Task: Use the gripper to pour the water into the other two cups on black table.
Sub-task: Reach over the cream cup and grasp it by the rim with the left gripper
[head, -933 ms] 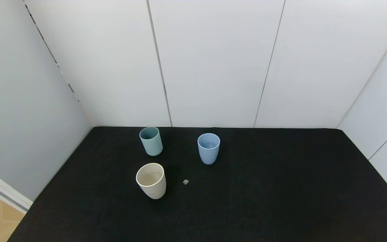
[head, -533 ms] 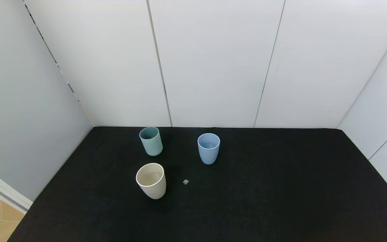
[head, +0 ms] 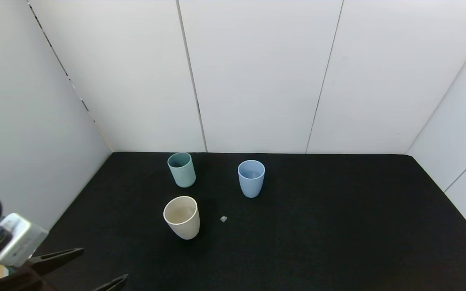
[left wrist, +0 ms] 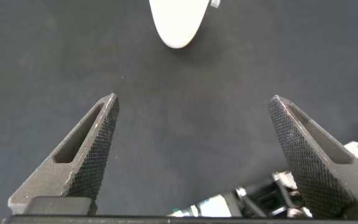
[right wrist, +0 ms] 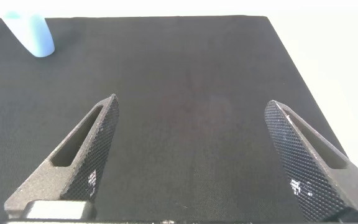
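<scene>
Head view: we bring the left gripper [head: 97, 266] in over the near-left corner of the black table [head: 338, 226], jaws spread and holding nothing.

We line it up on the cream-white cup [head: 181, 217], the likely water source, standing upright ahead of it; the 2 target cups, teal-green cup [head: 181, 169] and light blue cup [head: 251, 178], stand behind. Our right gripper [right wrist: 191, 155] waits released over bare table, since we judge 1 arm enough for pouring.

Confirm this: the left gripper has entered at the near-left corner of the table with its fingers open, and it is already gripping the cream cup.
Not right. The left gripper is at the near-left corner of the black table, fingers open, but it grips nothing. The head view shows the cream cup standing free, well ahead of it.
</scene>
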Motion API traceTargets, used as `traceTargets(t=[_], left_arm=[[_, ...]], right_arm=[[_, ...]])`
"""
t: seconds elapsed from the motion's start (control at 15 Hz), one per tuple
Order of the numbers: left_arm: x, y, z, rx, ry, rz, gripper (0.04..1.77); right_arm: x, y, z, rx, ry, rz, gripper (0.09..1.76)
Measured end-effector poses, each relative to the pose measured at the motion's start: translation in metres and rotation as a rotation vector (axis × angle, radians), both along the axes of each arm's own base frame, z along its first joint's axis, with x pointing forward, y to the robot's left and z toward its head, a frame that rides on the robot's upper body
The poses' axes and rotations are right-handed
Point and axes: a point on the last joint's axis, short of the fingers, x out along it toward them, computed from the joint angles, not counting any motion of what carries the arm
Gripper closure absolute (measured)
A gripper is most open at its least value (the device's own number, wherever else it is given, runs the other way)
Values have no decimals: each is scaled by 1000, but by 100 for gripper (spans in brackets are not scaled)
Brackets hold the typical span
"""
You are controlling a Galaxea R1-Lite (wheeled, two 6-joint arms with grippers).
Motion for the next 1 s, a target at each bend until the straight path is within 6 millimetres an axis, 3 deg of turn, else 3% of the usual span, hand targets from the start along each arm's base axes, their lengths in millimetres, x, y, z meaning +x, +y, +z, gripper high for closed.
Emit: traceTargets(t=[0.27,0.47,1.0], left_arm=[[41,-12,-37,34,42,-39,9],[54,-22,-65,48,91,-83,9],[85,-36,-102,19,-1,-105,9]], right_arm=[[0,0,0,0,0,0,14],[0,0,0,0,0,0,14],[0,0,0,0,0,0,14]])
